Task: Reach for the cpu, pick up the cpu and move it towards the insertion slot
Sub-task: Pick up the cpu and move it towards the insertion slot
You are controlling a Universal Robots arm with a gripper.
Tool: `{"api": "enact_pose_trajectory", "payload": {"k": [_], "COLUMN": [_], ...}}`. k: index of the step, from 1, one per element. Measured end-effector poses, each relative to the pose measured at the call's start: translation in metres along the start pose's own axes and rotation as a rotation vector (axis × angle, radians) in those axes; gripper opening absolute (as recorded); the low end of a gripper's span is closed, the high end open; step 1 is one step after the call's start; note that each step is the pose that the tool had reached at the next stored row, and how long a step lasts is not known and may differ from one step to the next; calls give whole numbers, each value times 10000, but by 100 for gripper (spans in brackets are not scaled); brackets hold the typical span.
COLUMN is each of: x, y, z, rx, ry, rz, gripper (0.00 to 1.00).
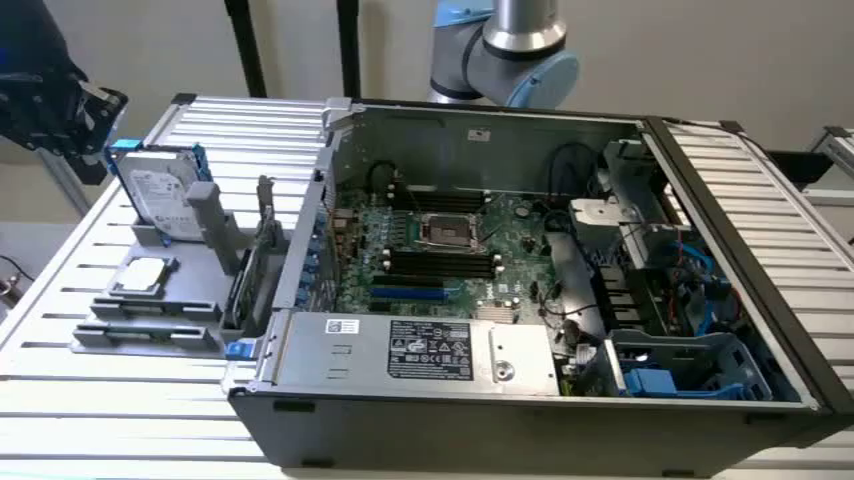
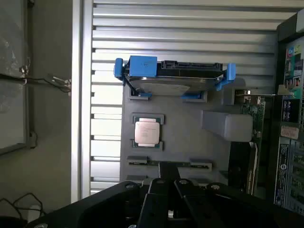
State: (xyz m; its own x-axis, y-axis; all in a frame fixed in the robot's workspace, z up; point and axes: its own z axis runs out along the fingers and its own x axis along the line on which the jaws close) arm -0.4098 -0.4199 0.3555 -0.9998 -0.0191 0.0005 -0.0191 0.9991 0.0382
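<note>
The cpu [image 1: 144, 275] [image 2: 147, 132] is a small silver square chip lying flat in a holder on a grey fixture plate [image 1: 180, 305] [image 2: 190, 142], at the exterior view's left of the open computer case. The insertion slot [image 1: 447, 232] is a square socket with a silvery frame and dark centre on the green motherboard inside the case. My gripper [image 1: 80, 115] [image 2: 171, 204] hangs high above the fixture's far left side, well apart from the cpu and holding nothing I can see.
An upright silver hard drive with blue rails [image 1: 167, 195] [image 2: 175, 78] stands behind the cpu. A grey block [image 1: 214, 225] and an upright card [image 1: 256, 255] stand between the cpu and the case wall [image 1: 320, 200]. The ribbed table [image 1: 80, 260] surrounds the fixture.
</note>
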Motion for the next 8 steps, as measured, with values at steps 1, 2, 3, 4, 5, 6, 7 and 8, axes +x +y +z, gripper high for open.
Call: {"api": "enact_pose_trajectory", "payload": {"k": [1, 2, 3, 4, 5, 6, 7, 8], "x": [0, 0, 0, 0, 0, 0, 0, 0], "y": [0, 0, 0, 0, 0, 0, 0, 0], "z": [0, 0, 0, 0, 0, 0, 0, 0], "rx": [0, 0, 0, 0, 0, 0, 0, 0], "ry": [0, 0, 0, -1, 0, 0, 0, 0], "rz": [0, 0, 0, 0, 0, 0, 0, 0], "gripper": [11, 11, 11, 11, 11, 11, 11, 11]}}
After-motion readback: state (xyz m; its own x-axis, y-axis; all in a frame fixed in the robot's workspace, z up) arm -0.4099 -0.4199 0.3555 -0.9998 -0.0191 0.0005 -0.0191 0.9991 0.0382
